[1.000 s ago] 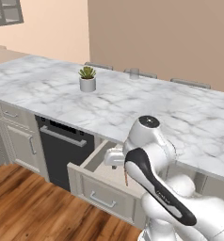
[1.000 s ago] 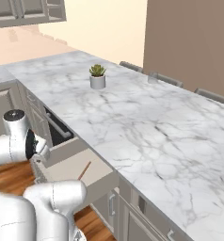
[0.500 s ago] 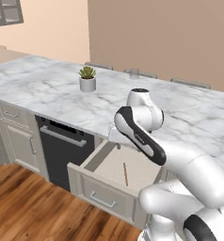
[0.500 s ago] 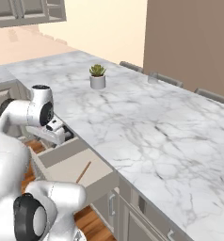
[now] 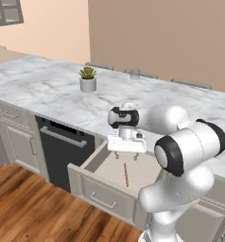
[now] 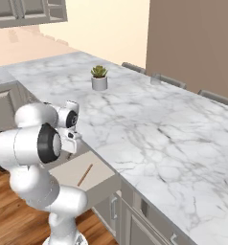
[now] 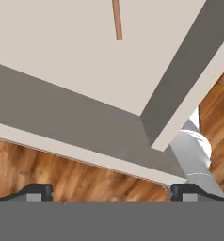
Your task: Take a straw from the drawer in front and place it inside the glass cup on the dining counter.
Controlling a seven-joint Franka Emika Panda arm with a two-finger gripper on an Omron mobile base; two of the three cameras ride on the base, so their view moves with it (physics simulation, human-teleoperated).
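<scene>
Straw [image 5: 126, 175] lies flat on the drawer [image 5: 98, 186] floor, right of centre, alone. Thin, straight, brownish-orange stick; looks light and rigid, likely smooth, so it may roll or slip between flat pads. Best bet: pinch mid-length, jaws across its axis. Drawer is pulled out, matte beige inside, panelled front with slim bar handle. Gripper [image 5: 126, 154] hangs above the drawer's far left part, jaws fully spread, holding nothing. Glass cup [image 5: 134, 73] sits far back on the veined marble dining counter [image 5: 48, 90], right of the potted plant [image 5: 88, 79].
</scene>
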